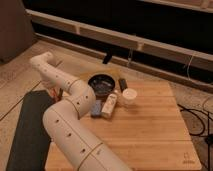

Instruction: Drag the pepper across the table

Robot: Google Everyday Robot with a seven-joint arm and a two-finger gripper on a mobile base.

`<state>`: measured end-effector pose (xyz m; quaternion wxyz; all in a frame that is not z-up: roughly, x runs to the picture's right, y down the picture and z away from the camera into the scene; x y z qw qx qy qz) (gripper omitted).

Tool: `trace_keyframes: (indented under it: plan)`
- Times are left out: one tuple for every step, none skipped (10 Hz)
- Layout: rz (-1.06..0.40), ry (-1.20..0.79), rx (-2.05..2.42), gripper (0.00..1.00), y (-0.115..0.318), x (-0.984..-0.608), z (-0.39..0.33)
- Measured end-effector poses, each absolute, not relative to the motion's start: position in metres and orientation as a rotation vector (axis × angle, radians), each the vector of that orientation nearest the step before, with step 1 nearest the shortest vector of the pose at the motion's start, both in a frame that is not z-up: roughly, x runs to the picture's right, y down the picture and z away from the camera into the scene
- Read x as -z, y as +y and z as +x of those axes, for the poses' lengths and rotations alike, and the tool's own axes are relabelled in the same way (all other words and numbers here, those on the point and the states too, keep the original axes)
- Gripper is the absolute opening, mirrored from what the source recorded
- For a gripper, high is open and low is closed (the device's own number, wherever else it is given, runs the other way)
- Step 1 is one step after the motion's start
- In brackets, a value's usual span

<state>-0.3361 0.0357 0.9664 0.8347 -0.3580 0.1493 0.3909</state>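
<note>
The bamboo table (150, 127) fills the lower right of the camera view. My white arm rises from the bottom, bends at an elbow (44, 62) at the upper left and folds back down. The gripper (55, 92) hangs at the table's far left edge, close above the surface. I cannot make out the pepper; it is either hidden by the arm and gripper or lost in the dark reddish spot at the gripper.
A dark bowl (101, 84) stands at the table's back. A blue block (96, 108), a white bottle (110, 105), a white cup (129, 96) and a small dark object (122, 84) lie near it. A dark grey mat (27, 125) lies to the left. Cables (197, 117) run on the right.
</note>
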Motion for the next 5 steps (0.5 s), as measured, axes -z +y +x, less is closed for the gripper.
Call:
trace_keyframes:
  plan:
    - [-0.758,0.316,-0.828,0.46,0.0356,-0.9664,-0.3360]
    - [-0.758,0.316,-0.830,0.57,0.0353,-0.9667,-0.3350]
    - [-0.758,0.317,-0.830,0.66,0.0353,-0.9668,-0.3349]
    - [-0.758,0.317,-0.830,0.78,0.0353,-0.9668,-0.3348]
    - [-0.758,0.317,-0.830,0.80,0.0352,-0.9669,-0.3346]
